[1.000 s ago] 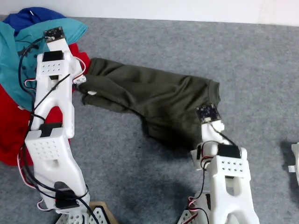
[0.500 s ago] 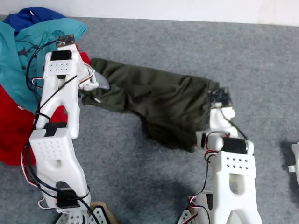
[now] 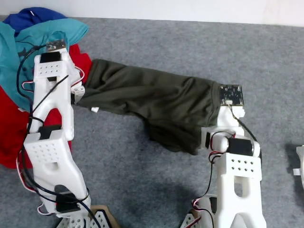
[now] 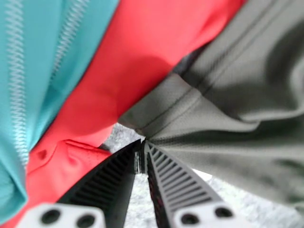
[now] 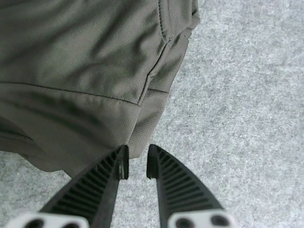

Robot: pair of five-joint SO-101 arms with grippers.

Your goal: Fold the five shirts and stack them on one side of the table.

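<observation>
Shirt spreading looks like the current step; olive shirt lies mid-worktop, left gripper jaws pinching its hem; right gripper jaws sit slightly apart at the opposite edge, probably need to clamp next.

The left end effector pinches a corner of the green shirt, beside a red shirt and a blue-green shirt.

You can count four shirts here: one olive shirt, one red shirt, one teal shirt, one blue shirt. Arms are two: left arm, right arm.
</observation>
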